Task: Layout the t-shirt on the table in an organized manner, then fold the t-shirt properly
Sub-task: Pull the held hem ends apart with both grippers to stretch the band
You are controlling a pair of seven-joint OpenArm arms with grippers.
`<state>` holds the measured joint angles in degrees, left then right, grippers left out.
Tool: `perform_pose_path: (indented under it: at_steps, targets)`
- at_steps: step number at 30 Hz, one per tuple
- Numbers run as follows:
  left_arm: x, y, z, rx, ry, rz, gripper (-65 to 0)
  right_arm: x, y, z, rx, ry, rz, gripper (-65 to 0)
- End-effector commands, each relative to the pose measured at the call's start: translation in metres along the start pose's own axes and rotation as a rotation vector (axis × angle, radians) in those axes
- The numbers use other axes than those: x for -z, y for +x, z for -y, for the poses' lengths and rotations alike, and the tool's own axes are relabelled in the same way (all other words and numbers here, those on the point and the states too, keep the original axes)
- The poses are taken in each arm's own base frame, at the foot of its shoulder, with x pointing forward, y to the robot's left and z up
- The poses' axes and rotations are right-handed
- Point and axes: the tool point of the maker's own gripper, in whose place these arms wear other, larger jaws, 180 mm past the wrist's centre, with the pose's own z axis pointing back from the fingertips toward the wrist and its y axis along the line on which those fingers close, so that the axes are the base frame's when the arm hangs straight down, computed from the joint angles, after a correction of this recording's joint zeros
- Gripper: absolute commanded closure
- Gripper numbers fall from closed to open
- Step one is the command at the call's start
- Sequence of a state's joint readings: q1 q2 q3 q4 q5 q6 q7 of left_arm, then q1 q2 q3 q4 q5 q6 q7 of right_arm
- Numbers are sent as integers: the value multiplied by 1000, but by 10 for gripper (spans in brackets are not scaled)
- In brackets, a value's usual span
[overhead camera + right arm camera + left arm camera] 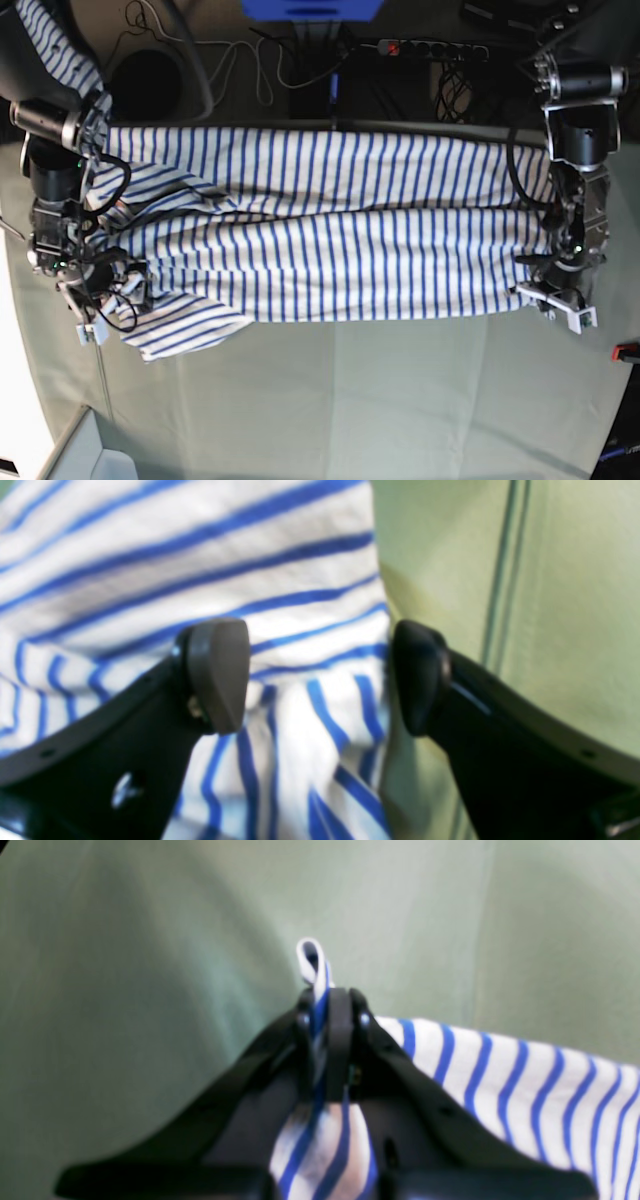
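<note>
the work looks to be in the layout step: the t-shirt (330, 225) lies stretched in a long band across the far half of the counter (350, 400), not yet folded. the left gripper (327, 1005) has its jaws pressed together, pinching a small loop of striped hem. the right gripper (320, 675) stands with jaws spread over the other end, gripping nothing. that end is rumpled, a sleeve spilling toward the near edge, so the next move probably calls for regrasping and smoothing there. the cloth is soft, white, thinly blue-striped; the counter cover is pale green and creased.
</note>
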<state>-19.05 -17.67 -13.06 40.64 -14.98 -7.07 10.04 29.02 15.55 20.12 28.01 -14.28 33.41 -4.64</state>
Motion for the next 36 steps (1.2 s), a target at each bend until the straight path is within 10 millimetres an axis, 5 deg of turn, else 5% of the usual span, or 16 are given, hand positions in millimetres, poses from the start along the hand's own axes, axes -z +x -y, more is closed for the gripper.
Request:
perform_pose_path:
  at_steps: [1, 9, 22, 32, 36]
  targets:
    - [1, 30, -6, 4, 11, 71, 0, -3, 35, 12, -3, -20, 88, -451]
    - [0, 29, -7, 5, 13, 69, 0, -2, 34, 25, 11, -104, 95, -431]
    - [1, 28, -6, 3, 10, 69, 0, 10, 6, 13, 79, -66, 6, 0]
    - [1, 34, -7, 5, 12, 79, 0, -13, 74, 34, -24, -136, 188, 0]
    - [-4, 57, 1, 17, -7, 141, 0, -23, 81, 19, -88, -93, 205, 0]
